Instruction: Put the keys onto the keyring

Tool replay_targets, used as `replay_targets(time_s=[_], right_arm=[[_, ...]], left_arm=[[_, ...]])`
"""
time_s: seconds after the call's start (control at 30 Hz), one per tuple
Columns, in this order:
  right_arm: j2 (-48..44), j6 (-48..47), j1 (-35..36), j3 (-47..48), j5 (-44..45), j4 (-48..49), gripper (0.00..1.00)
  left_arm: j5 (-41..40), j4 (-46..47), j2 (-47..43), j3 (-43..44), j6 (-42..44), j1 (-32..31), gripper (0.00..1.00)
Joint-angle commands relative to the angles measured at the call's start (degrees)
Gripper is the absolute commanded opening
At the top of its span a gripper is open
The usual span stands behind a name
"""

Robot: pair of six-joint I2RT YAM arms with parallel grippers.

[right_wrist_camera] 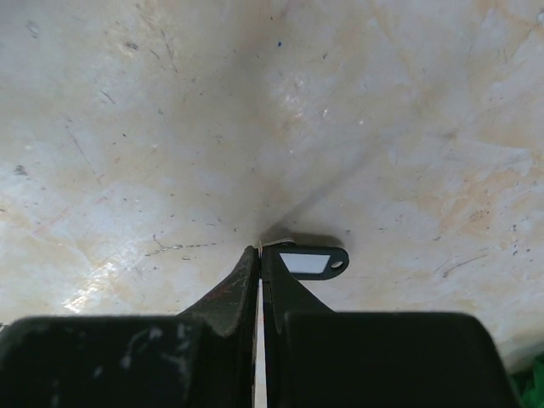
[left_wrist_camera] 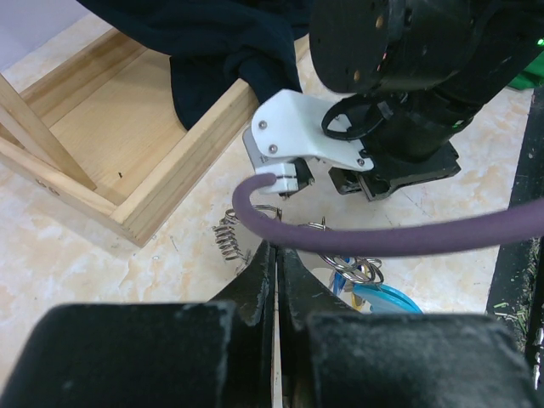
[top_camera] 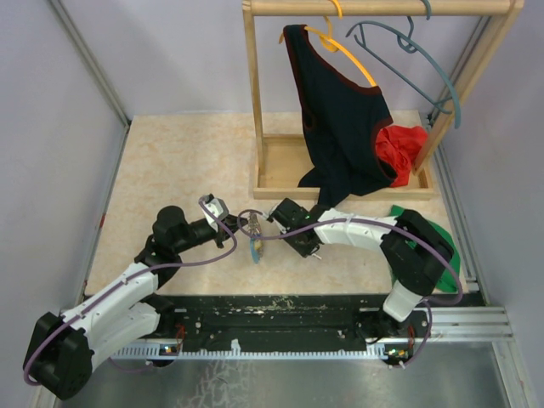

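The keyring is held up over the table between my two grippers, its light-blue section nearest me. In the left wrist view its grey coiled wire is just left of my fingertips and the light-blue section is low right, with small metal rings beside it. My left gripper is shut, seemingly pinching the wire; it also shows in the top view. My right gripper is shut low over the table on a thin metal sliver of a key with a black head; it also shows in the top view.
A wooden clothes rack stands behind the grippers with a dark garment, a red cloth and a grey-blue hanger. Purple cables loop across the work area. A green item lies by the right arm.
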Motion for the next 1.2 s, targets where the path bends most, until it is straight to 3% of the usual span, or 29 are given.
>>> replay_targets(time_s=[0.0, 0.17, 0.4, 0.63, 0.87, 1.07, 1.17], right_arm=[[-5.7, 0.4, -0.7, -0.6, -2.9, 6.4, 0.00], [-10.3, 0.5, -2.0, -6.1, -5.2, 17.7, 0.00], [-17.6, 2.3, -5.5, -19.1, -11.7, 41.8, 0.00], [-12.3, 2.7, -6.4, -21.8, -12.0, 52.1, 0.04], [-8.9, 3.6, -6.5, -20.8, -10.8, 50.1, 0.07], [-11.6, 3.1, -6.4, -14.1, -10.3, 34.8, 0.21], [-11.1, 1.7, -6.4, -9.3, -10.8, 25.6, 0.23]], left_arm=[[1.0, 0.8, -0.7, -0.6, 0.3, 0.3, 0.01], [1.1, 1.2, -0.7, -0.8, 0.1, 0.2, 0.01], [1.1, 1.8, -1.0, -1.2, -0.1, 0.2, 0.01], [1.4, 2.8, -1.1, -1.6, -0.2, 0.3, 0.01], [0.9, 2.6, -2.0, -1.9, 0.0, 0.3, 0.01], [0.9, 2.7, -1.9, -1.9, -0.1, 0.2, 0.01], [1.0, 2.6, -2.0, -1.9, 0.0, 0.2, 0.01]])
